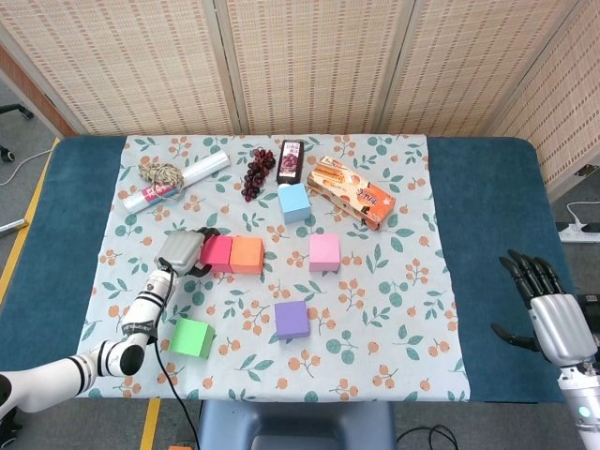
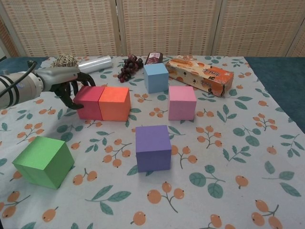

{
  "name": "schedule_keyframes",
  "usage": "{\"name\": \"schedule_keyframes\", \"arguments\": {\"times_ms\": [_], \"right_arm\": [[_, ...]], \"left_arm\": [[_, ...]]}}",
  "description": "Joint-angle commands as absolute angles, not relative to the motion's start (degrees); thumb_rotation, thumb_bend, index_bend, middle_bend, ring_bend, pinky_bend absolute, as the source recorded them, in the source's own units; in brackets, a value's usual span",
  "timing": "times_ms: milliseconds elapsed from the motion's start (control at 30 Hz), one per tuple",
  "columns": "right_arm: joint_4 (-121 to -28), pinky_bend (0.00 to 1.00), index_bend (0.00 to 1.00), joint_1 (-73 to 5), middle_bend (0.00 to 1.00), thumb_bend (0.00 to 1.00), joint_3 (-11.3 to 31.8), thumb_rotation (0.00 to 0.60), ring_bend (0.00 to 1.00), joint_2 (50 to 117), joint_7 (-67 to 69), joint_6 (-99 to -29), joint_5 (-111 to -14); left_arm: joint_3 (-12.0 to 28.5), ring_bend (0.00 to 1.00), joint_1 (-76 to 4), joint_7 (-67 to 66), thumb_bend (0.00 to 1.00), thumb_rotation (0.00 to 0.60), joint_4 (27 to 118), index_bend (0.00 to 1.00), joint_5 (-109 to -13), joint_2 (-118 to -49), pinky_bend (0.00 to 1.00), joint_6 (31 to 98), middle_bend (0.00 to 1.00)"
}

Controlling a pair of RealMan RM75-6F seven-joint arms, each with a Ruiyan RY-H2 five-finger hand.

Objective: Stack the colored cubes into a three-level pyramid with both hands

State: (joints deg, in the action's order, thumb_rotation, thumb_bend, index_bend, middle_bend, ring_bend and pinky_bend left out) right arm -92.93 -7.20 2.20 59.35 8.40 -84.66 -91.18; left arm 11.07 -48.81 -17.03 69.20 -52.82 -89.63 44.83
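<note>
Left of centre, the left hand [image 1: 183,249] curls around the red cube [image 1: 216,254], which touches the orange cube [image 1: 247,255]. The right hand [image 1: 547,305] hovers empty at lower right, fingers spread.

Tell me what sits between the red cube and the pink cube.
The orange cube touches the red cube; bare cloth follows to the pink cube. Both views show it.

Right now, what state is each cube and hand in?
red cube: on the cloth, flush against the orange one, left hand's fingers curled on it
orange cube: on the cloth
blue cube: loose, unstacked
pink cube: loose, unstacked
purple cube: loose, unstacked
green cube: loose, unstacked
left hand: on the red cube
right hand: off the cloth, fingers spread, holding nothing
</note>
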Motion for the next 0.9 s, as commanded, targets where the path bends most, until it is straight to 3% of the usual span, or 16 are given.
{"name": "schedule_keyframes", "arguments": {"times_ms": [33,367,900], "right_arm": [[-92.9,0.0,0.0,-7.2,0.0,0.0,2.2,0.6,0.0,59.3,8.4,-84.7,-91.2],[-92.8,0.0,0.0,-7.1,0.0,0.0,2.3,0.6,0.0,59.3,8.5,-84.7,-91.0],[-92.8,0.0,0.0,-7.0,0.0,0.0,2.2,0.6,0.0,59.3,8.6,-84.9,-91.3]], "left_arm": [[11.1,0.37,-48.9,-17.1,0.34,0.6,69.2,0.23,-52.7,-89.6,0.39,44.6,0.39],[11.0,0.37,-49.2,-16.9,0.33,0.6,68.7,0.23,-52.4,-90.0,0.39,44.1,0.38],[10.5,0.29,-48.9,-17.2,0.34,0.6,71.9,0.03,-52.3,-88.3,0.38,44.4,0.16]]}}
